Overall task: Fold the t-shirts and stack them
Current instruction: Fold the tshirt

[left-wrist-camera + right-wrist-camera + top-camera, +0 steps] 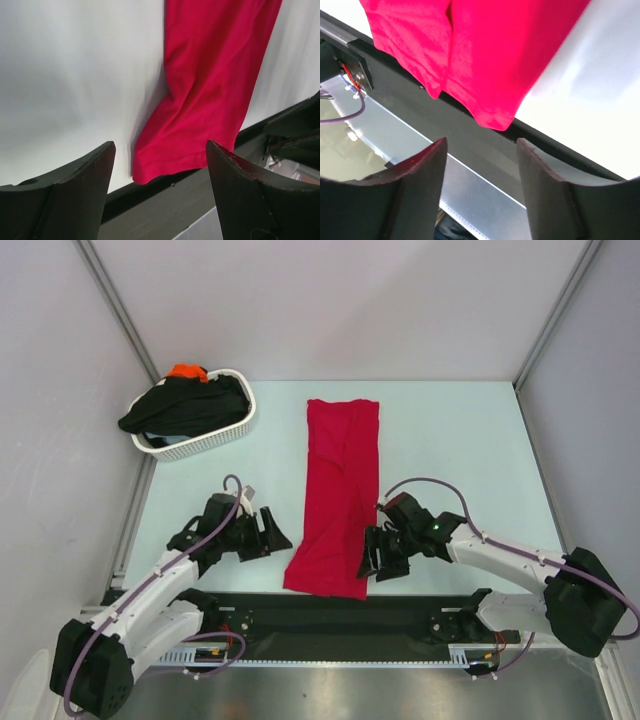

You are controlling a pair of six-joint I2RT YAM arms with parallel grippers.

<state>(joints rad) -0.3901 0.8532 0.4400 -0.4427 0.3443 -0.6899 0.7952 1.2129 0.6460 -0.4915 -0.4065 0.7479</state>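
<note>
A shirt (340, 490) lies lengthwise at mid-frame on the desk (450, 430), its lower end reaching the rail (300, 615). Beside that end, the left jaws sit left and the right jaws right. At upper left, a basket (232, 425) holds more shirts (185, 408).

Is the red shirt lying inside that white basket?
No, the red t-shirt lies stretched out on the table, apart from the white basket at the far left.

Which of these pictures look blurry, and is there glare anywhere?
Top view: sharp, evenly lit, only faint shadows. Left wrist view: the table is smooth with soft shading and the red shirt has clear edges. Right wrist view: slightly soft, with the table washed out to white at the right.
</note>
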